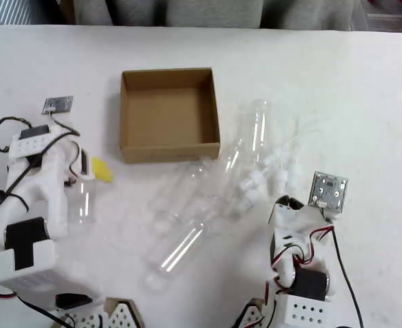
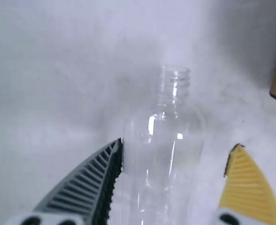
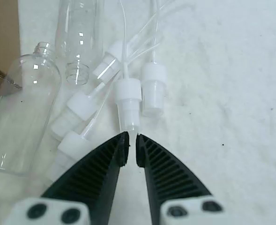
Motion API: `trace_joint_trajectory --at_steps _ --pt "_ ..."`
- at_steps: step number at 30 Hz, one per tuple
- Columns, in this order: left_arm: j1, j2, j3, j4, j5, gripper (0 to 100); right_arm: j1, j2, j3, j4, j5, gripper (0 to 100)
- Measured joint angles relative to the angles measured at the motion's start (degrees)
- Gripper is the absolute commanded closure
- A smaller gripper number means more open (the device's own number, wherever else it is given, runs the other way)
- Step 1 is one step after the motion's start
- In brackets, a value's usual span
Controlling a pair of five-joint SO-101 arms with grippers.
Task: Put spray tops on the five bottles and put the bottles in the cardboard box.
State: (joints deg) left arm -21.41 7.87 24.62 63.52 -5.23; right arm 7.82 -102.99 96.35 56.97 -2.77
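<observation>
My left tool spreads wide around the clear plastic bottle, neck pointing away. My closed right tool faces the white spray top.

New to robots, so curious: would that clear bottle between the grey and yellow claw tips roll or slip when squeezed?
Probably light: the bottle looks empty. Round and seemingly lying on its side, it could roll if nudged. Its glossy wall may slip, though the claw's ribbed fingers should help.
</observation>
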Motion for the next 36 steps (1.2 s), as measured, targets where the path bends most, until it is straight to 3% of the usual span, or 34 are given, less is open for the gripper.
trace_joint_trajectory --at_steps 18,27,36 --pt "2.3 1.9 -0.1 -3.2 0.0 72 0.0 0.0 0.0 0.0 0.0 98.1" --pt "2.6 9.8 -9.2 1.1 0.0 73 0.0 0.0 0.0 0.0 0.0 98.1" --pt "2.6 9.8 -9.4 1.1 0.0 65 0.0 0.0 0.0 0.0 0.0 98.1"
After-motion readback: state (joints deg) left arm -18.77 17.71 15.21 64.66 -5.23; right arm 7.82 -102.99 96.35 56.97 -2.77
